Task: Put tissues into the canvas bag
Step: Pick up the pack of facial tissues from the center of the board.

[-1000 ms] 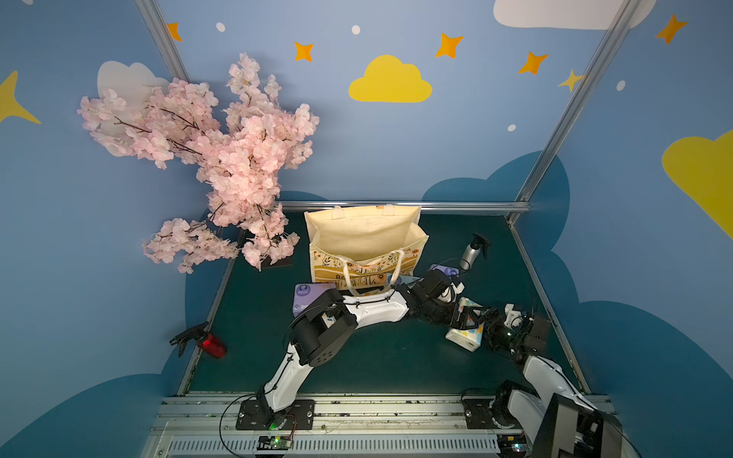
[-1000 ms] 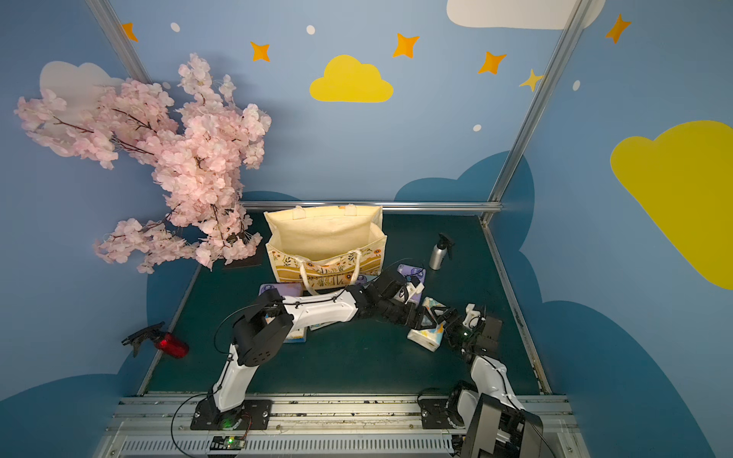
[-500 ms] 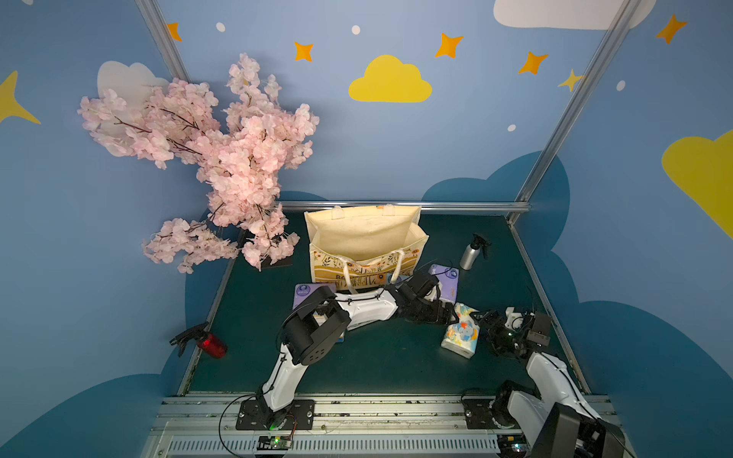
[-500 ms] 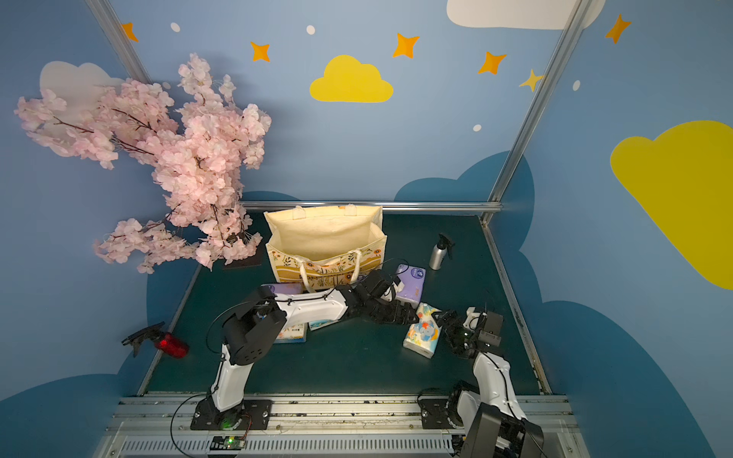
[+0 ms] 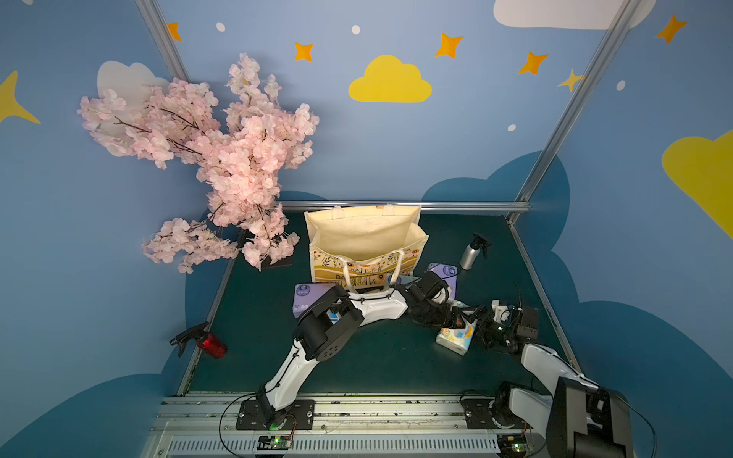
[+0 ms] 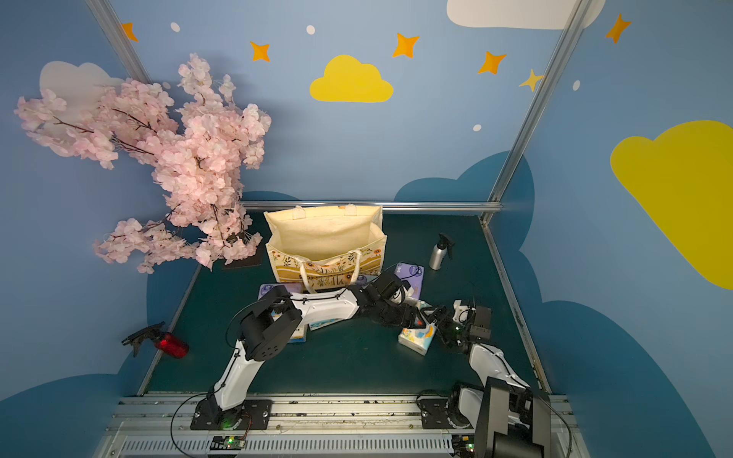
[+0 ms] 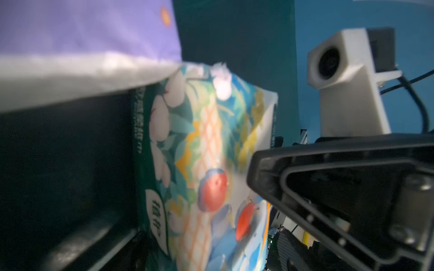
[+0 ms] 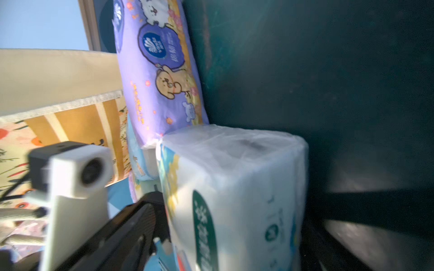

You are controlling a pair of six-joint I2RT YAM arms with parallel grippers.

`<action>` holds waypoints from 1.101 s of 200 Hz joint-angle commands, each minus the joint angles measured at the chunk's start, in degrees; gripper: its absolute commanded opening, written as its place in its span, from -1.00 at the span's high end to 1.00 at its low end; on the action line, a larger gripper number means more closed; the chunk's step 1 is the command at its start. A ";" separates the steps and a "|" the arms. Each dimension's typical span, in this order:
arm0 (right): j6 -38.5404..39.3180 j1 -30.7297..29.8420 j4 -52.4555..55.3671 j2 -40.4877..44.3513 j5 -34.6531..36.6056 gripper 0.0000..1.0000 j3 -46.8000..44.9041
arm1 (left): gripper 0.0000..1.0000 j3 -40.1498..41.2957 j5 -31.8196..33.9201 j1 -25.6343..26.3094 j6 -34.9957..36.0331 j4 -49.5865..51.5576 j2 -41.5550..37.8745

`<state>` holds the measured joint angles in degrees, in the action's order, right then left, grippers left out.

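The canvas bag (image 5: pixel 365 234) stands open at the back of the green mat (image 5: pixel 377 365). Its mustard band (image 5: pixel 329 275) carries dark lettering; in a top view only "BO" can be made out beside the rope handle. No pack shows inside the bag. The printed tissue pack (image 5: pixel 456 339) lies tilted on the mat in front of and to the right of the bag, between the two arms. The left gripper (image 5: pixel 452 317) reaches it from the bag side and the right gripper (image 5: pixel 482 327) from the opposite side. In the left wrist view this pack (image 7: pixel 206 152) sits between widely spread jaws and shows fruit and leaf prints. Its white oval label (image 7: pixel 156 206) bears dark Chinese characters that appear to read 抽纸. In the right wrist view the same pack (image 8: pixel 234 176) also fills the gap between spread jaws. For both grippers, I cannot tell whether they clamp the pack or merely flank it. A purple pack (image 8: pixel 162 70) leans beside the bag's corner, printed with a white fluffy animal, a brown bear and a round dark-blue badge (image 8: pixel 156 45) whose writing is too blurred to read. A light blue pack (image 8: pixel 138 162) lies under it. A second purple pack (image 5: pixel 307 295) lies in front of the bag's left corner. A silver spray bottle (image 5: pixel 472 253) stands to the bag's right.
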<state>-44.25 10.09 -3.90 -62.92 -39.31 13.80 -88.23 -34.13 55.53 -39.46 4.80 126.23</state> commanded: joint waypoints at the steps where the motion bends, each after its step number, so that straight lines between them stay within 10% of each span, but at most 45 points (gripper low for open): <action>1: -4.34 -1.18 -2.17 0.69 -2.69 -0.78 -1.57 | -0.77 1.49 -2.62 0.10 -2.39 -2.73 -0.69; 99: -4.46 -1.87 7.71 14.30 -4.81 -0.44 0.38 | -0.78 9.04 -10.68 -1.12 -14.21 -27.45 -7.86; 154: -3.98 -1.91 9.38 15.94 -1.83 0.08 2.54 | -0.78 11.29 -9.53 -1.38 -13.42 -26.77 -9.13; 220: -0.67 -1.91 13.64 17.04 -2.50 0.19 7.48 | -0.95 15.38 -2.53 -2.59 -4.76 -17.18 -18.40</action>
<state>-47.29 8.36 6.63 -47.55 -41.91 18.72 -74.11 -40.42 53.93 -49.52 -14.52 113.86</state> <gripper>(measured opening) 0.403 0.948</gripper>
